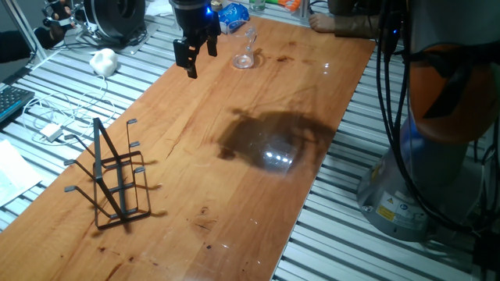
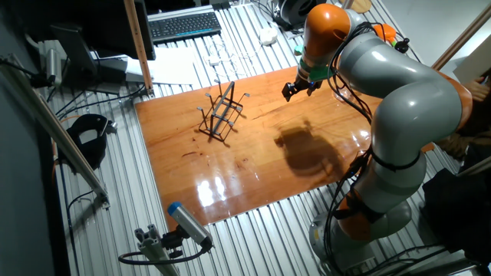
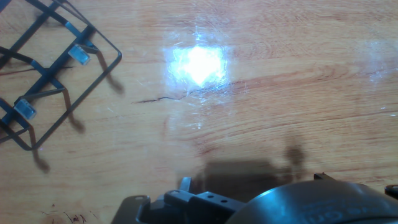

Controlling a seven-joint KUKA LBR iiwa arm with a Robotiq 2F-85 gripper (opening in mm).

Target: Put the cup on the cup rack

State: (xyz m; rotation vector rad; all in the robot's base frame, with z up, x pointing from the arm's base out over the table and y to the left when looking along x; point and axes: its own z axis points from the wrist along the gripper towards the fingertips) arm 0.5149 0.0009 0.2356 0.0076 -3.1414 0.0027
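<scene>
Arm reaches high; gripper (image 1: 197,53) points down, left of the cup (image 1: 245,48), fingers apart, holding nothing. Cup upright. Cup rack (image 1: 114,176) well apart.

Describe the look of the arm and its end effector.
The arm has bulky, rounded silver-grey links joined by orange bands. Black cables run down beside its base. The end effector is black with two short fingers, and a small blue light glows just above it.
</scene>
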